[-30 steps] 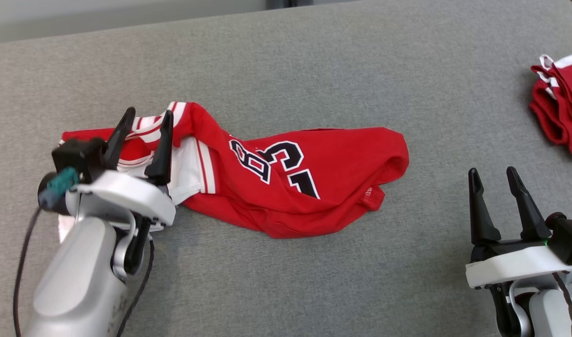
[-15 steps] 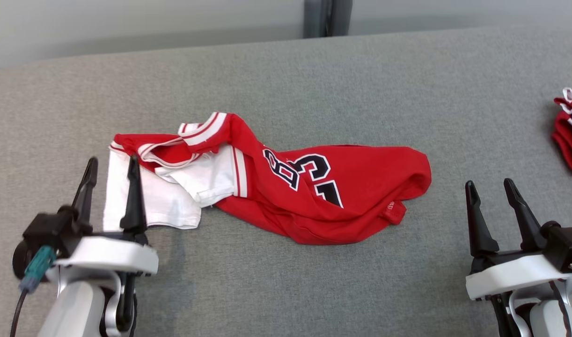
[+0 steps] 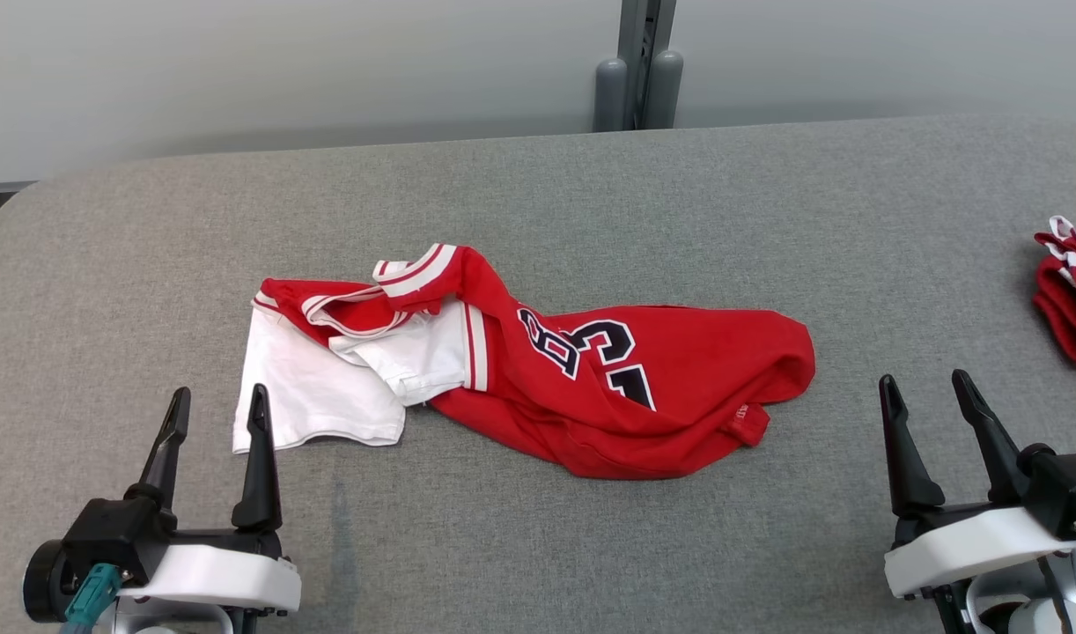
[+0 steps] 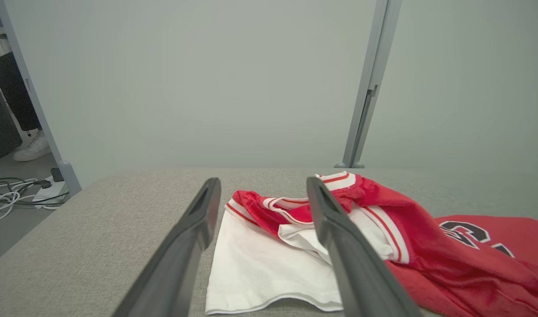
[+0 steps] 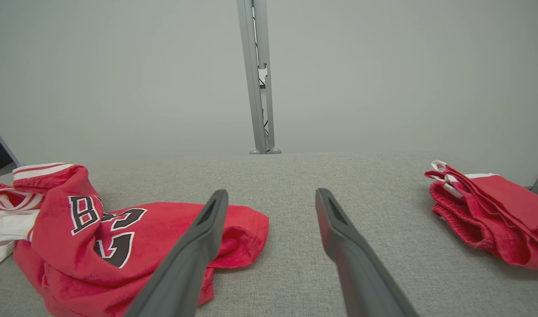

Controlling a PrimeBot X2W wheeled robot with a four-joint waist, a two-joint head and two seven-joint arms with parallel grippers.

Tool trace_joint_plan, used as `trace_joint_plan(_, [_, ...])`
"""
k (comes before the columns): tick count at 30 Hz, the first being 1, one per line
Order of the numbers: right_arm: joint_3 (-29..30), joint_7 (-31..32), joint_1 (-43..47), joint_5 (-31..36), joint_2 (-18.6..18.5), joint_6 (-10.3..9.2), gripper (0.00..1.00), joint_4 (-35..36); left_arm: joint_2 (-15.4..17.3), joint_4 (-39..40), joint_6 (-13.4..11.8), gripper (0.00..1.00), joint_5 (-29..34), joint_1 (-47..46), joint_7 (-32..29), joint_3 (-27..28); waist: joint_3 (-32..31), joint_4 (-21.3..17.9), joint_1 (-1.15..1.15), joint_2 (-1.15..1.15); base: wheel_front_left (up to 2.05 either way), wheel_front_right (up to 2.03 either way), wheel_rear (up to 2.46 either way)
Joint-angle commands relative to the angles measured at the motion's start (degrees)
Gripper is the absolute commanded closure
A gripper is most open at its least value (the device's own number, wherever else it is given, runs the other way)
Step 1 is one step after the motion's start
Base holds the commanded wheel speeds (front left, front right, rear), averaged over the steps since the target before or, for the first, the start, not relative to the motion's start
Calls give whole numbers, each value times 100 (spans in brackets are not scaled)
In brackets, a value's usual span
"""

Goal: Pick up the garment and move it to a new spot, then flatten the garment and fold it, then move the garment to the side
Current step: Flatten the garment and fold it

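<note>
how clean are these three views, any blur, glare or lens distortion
Head view: sharp, evenly lit, no glare, only a faint shadow under the jersey. Left wrist view: wide-angle, the grey post leans; the left claw looms, soft at the bottom edge. Right wrist view: same stretch on the right claw; the jersey is crisp.

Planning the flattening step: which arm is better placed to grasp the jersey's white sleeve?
Left. The open left gripper sits just short of the white sleeve; the right gripper, also open, is beyond the red end of the jersey.
</note>
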State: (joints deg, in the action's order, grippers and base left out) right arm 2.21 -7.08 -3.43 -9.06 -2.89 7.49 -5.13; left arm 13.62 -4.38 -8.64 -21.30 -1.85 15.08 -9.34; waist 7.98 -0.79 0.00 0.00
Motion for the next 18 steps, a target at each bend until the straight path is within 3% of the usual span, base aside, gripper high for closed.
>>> trace_joint_plan(1, [20,4,54,32,-34,1,0,29,14,14,-27,0,14,37,8,0,-7,3,0,0,0,0,0])
trace_joint_plan(18, [-1,137,111,105,-63,1,0,126,10,129,-99,0,6,53,-88,-134,21,91,0,0,0,0,0])
